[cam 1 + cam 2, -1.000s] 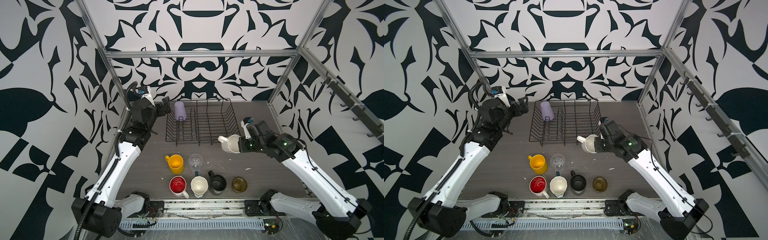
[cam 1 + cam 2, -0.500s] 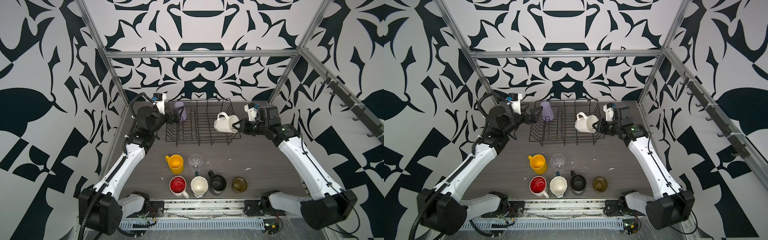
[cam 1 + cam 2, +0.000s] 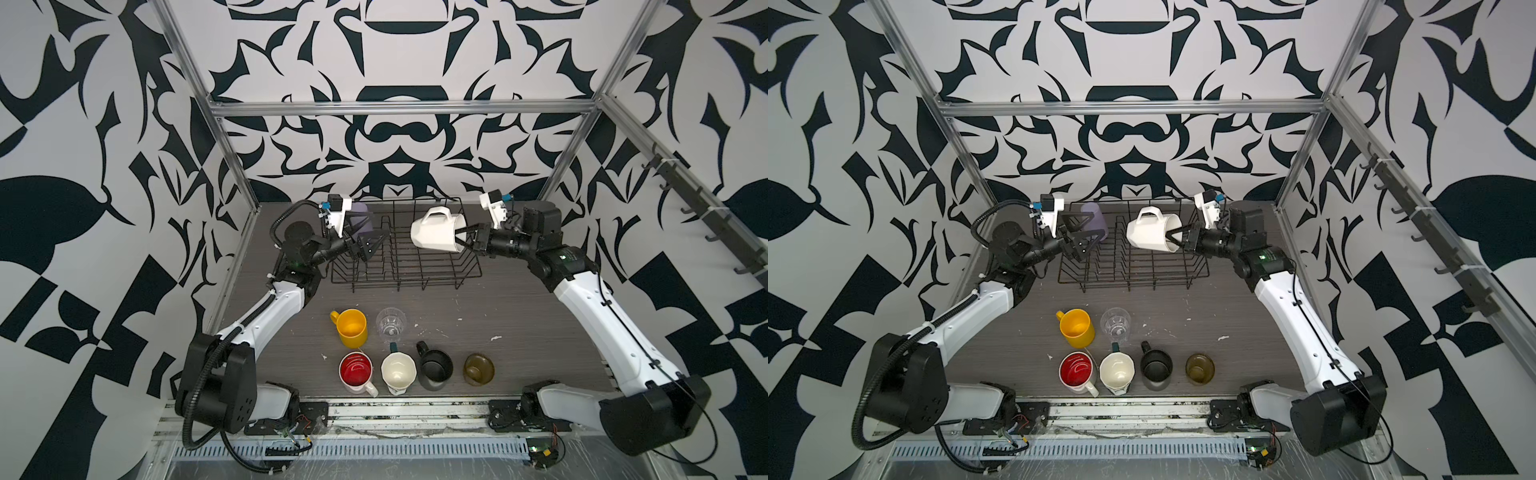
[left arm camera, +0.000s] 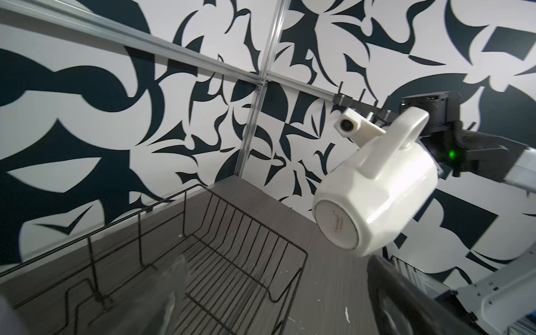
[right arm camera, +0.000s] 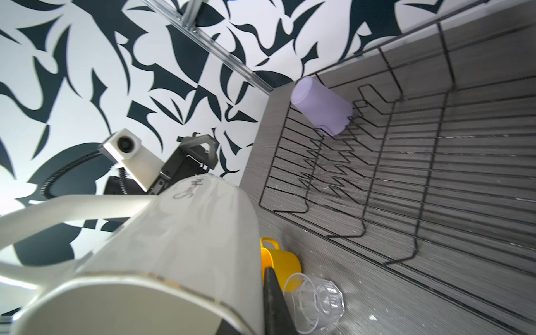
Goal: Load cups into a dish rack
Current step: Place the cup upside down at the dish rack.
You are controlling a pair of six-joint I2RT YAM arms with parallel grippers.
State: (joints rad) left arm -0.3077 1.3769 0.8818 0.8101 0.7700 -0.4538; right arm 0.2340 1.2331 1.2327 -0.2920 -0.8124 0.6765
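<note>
The right tool (image 3: 463, 241) pinches the white mug's (image 3: 434, 235) rim, holding it sideways above the rack (image 3: 415, 282). The left tool (image 3: 365, 246) hangs spread. The next move should bring the mug, still sideways, to the left tool for a handover.

Bright, even overhead light in both top views, with soft, short shadows on the counter (image 3: 519, 324). Left wrist view: sheen on the white faceted mug (image 4: 377, 197), foreground blurred at 6 o'clock — in the right wrist view the mug is soft at 8 o'clock.

lab robot test cell: alu frame (image 3: 399, 109) w/ b&w patterned walls (image 3: 83, 124), 2 arms (image 3: 274, 307) on base rail (image 3: 407, 409).
</note>
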